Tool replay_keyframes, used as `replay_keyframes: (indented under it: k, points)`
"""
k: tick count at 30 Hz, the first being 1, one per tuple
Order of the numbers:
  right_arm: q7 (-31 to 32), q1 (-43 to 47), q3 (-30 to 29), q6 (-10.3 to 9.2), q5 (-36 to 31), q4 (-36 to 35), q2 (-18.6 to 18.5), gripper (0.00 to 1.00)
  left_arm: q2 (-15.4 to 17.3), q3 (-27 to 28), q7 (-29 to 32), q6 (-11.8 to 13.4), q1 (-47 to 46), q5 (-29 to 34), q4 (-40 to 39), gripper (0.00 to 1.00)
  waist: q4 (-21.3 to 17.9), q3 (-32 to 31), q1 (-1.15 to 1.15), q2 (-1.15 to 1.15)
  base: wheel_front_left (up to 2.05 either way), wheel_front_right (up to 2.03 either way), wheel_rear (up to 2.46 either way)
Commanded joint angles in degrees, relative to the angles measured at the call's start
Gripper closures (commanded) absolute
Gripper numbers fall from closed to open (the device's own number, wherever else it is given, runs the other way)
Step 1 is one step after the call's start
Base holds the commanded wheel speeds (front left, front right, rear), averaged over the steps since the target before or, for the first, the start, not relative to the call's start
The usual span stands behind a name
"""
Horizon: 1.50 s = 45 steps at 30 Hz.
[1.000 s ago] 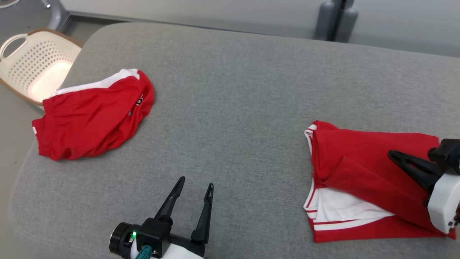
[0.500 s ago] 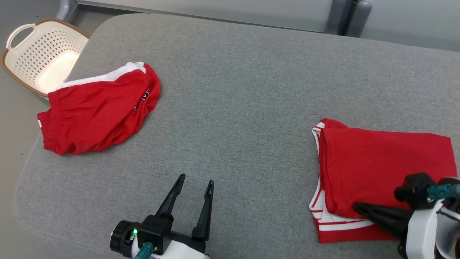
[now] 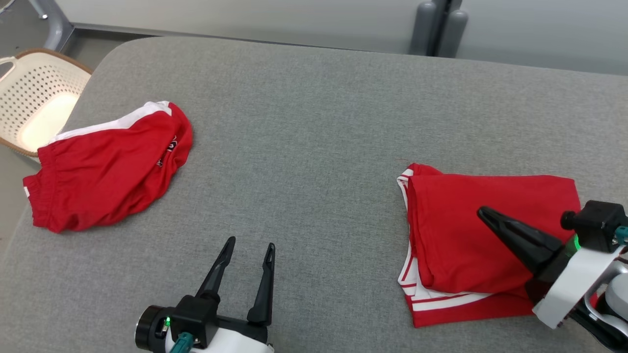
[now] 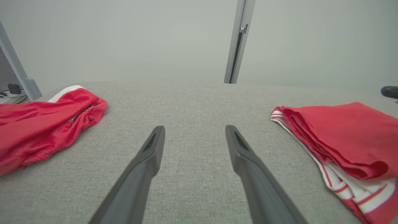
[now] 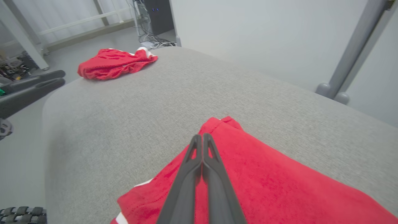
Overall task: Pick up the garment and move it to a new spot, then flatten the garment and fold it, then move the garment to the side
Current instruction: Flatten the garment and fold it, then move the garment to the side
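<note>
Here's the folded red garment [image 3: 490,235], lying on the right side of the grey tabletop [image 3: 314,122], near its front edge. It's a neat stack: a red panel on top, with white layers and red-striped trim peeking out at the near left corner. The top panel's long axis runs side to side across the head view. Its bunched, folded edge points to the robot's left, toward the middle of the tabletop.

The right gripper [image 3: 483,212] comes in from the right, raised well above that top panel, fingers aimed up and left along the cloth. The right wrist view shows the two fingers of the right gripper [image 5: 202,137] pressed together with nothing between them. That looks to me like a pressing or nudging pose, not a pick. The tips are clear of the fabric.

The left gripper [image 3: 249,243] sits at the near middle of the tabletop, fingers spread and empty, well apart from both cloths. My read is that it's parked clear so the right arm can work alone.

Far to the left lies a second red garment [image 3: 108,166], loosely heaped by the tabletop's corner. A pale perforated basket [image 3: 34,93] stands just beyond it, off the edge.

Folding looks done. What remains, I'd judge, is settling the stack off to the side.
</note>
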Motion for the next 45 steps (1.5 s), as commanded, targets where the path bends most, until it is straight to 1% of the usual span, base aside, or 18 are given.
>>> replay_keyframes:
  k: [1,3,4,5,6,7,8,11,15,16,18,21,24,32,36,45]
  points:
    - [-1.14,1.75,-2.73,-0.11,-1.29,2.81,2.45,1.0,0.22,0.92,-0.27,0.47,0.47,0.42,-0.51,0.0,-1.56,-1.21,0.0,0.0,0.0,0.0,0.0]
    - [-1.74,3.89,-8.05,-0.12,-3.66,6.74,6.35,1.0,0.21,2.06,-0.26,0.58,0.94,0.4,-1.13,0.0,-2.71,-1.91,0.0,0.0,0.0,0.0,0.0]
    - [-1.77,5.0,-11.8,-0.12,-5.36,7.79,8.72,0.91,0.2,2.6,-0.26,0.6,1.2,0.35,-1.35,0.0,-3.3,-2.18,0.0,0.0,0.0,0.0,0.0]
    - [-1.71,6.74,-15.43,-0.11,-7.34,8.92,10.85,0.64,0.19,3.25,-0.27,0.74,1.43,0.3,-1.76,0.0,-3.92,-2.48,0.0,0.0,0.0,0.0,0.0]
    - [-1.69,8.93,-19.2,-0.11,-9.61,9.7,13.22,0.42,0.22,4.02,-0.26,0.84,1.8,0.09,-1.94,0.0,-4.54,-2.81,0.0,0.0,0.0,0.0,0.0]
    - [-1.69,11.03,-22.54,-0.11,-12.15,10.22,15.41,0.09,0.22,4.57,-0.25,0.92,2.24,-0.04,-2.08,0.0,-5.17,-3.16,0.0,0.0,0.0,0.0,0.0]
    - [-1.63,12.87,-25.81,-0.11,-14.83,10.63,17.42,0.0,0.19,5.24,-0.25,0.96,2.36,-0.11,-2.55,0.0,-5.8,-3.56,0.0,0.0,0.0,0.0,0.0]
    - [-1.61,18.3,-35.42,-0.12,-23.23,11.02,23.24,0.0,0.22,6.72,-0.26,0.83,3.2,0.27,-3.52,0.0,-7.45,-4.86,0.0,0.0,0.0,0.0,0.0]
    - [-1.62,25.15,-47.15,-0.12,-32.89,8.76,30.29,0.0,0.21,8.7,-0.2,0.51,4.62,0.95,-4.8,0.0,-9.3,-6.43,0.0,0.0,0.0,0.0,0.0]
    - [-1.62,25.15,-47.15,-0.12,-32.89,8.76,30.29,0.0,0.21,8.7,-0.2,0.51,4.62,0.95,-4.8,0.0,-9.3,-6.43,0.0,0.0,0.0,0.0,0.0]
    - [-1.63,28.17,-50.97,-0.12,-36.56,7.1,33.11,0.0,0.22,9.6,-0.2,0.47,5.39,1.02,-5.42,0.0,-10.0,-7.34,0.0,0.0,0.0,0.0,0.0]
    - [-1.63,32.38,-54.53,-0.12,-40.78,4.81,36.09,0.0,0.21,10.67,-0.2,0.53,7.2,1.42,-6.07,0.0,-10.85,-9.0,0.0,0.0,0.0,0.0,0.0]
    - [-1.62,36.17,-55.48,-0.12,-42.6,3.38,38.43,0.0,0.21,11.19,-0.2,0.68,9.37,2.12,-6.46,0.0,-11.55,-10.82,0.0,0.0,0.0,0.0,0.0]
    - [-1.63,40.7,-55.48,-0.12,-45.56,3.61,41.64,0.0,0.19,11.83,-0.2,1.52,12.82,3.65,-6.8,0.0,-12.5,-14.26,0.0,0.0,0.0,0.0,0.0]
    - [-1.63,41.16,-54.96,-0.12,-45.82,3.44,41.91,0.0,0.21,11.57,-0.2,1.21,14.1,4.34,-6.15,0.0,-12.67,-15.19,0.0,0.0,0.0,0.0,0.0]
    - [-1.63,41.26,-54.73,-0.12,-46.15,3.37,41.82,0.0,0.2,11.65,-0.19,1.77,14.97,5.16,-4.75,0.0,-12.37,-15.82,0.0,0.0,0.0,0.0,0.0]
